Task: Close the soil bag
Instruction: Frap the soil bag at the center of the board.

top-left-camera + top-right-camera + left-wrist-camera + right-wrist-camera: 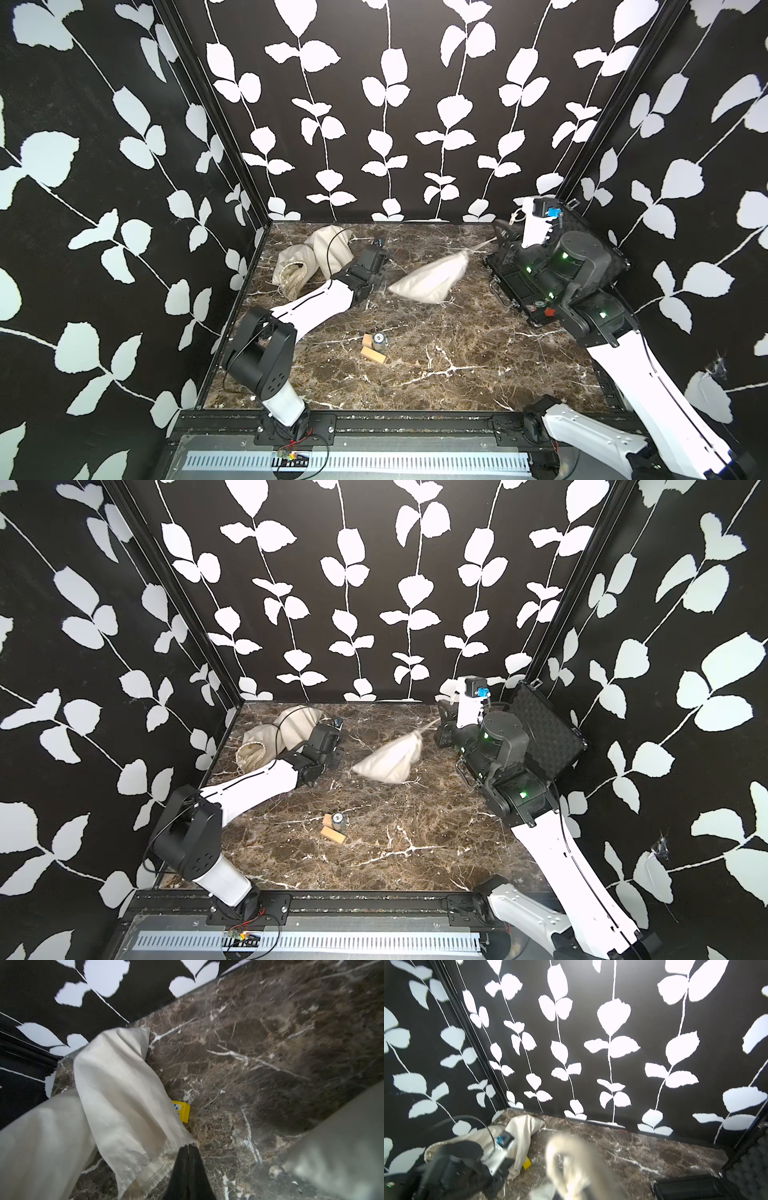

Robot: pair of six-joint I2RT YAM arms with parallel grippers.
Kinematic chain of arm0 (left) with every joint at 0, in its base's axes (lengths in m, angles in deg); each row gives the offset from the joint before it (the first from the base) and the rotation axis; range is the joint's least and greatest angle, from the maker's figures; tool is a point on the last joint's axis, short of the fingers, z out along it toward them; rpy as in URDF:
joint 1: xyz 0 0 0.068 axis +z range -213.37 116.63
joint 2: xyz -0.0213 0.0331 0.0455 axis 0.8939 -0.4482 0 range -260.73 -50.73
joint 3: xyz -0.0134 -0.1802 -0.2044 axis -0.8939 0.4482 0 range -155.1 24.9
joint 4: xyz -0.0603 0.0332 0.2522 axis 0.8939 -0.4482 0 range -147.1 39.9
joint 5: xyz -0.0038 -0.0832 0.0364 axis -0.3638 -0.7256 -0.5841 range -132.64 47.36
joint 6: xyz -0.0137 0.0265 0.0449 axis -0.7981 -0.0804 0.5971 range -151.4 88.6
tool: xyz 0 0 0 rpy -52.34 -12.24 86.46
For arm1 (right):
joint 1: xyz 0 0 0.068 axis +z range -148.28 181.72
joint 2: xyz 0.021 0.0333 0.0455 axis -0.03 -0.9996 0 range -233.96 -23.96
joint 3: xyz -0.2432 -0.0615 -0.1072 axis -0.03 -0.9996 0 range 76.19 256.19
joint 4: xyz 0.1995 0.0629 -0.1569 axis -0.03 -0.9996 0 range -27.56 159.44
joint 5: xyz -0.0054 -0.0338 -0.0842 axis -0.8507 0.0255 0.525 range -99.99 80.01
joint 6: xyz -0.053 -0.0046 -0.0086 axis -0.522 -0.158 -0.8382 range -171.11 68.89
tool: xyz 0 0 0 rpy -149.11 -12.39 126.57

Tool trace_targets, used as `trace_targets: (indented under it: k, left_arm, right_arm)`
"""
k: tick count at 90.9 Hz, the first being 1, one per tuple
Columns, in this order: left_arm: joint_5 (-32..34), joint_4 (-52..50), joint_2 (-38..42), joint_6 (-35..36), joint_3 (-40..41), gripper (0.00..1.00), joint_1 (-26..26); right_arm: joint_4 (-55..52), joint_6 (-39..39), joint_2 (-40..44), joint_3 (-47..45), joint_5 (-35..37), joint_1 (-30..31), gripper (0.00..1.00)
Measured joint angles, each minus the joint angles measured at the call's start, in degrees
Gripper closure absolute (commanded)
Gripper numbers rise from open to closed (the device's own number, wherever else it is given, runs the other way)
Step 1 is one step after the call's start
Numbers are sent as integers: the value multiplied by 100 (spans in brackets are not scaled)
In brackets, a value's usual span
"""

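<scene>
The soil bag [432, 276] [388, 758] is a white cloth sack at mid-table, motion-blurred, with its gathered neck pointing to the back right. A taut drawstring [482, 245] runs from that neck into my right gripper [500, 235], which is shut on it near the black case. In the right wrist view the blurred soil bag [571, 1159] hides the jaws. My left gripper [188, 1145] is shut with nothing visible between its fingers, just left of the soil bag. Its tips sit beside the frilled hem of another white bag [124, 1095].
Two other white cloth bags [297, 268] [332, 245] lie at the back left, with a yellow block [182, 1111] under one edge. An open black case [519, 291] fills the right side. Two wooden blocks [372, 354] and a small can [379, 340] sit near the front middle.
</scene>
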Motion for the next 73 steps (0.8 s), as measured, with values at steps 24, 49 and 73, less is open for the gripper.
trace_targets:
  k: [24,49,73]
  left_arm:
    - [-909,387,289,2,387,55,39]
    - [-2522,1113,824,-37,-48,23,-798]
    - [-4122,1799,938,-452,-1126,20,-909]
  right_arm:
    - [533,269,-992,2,-498,-9,100]
    - [352,522,-1744,378,-984,70,100]
    - [306,514,-1722,1296,-1213,332,100]
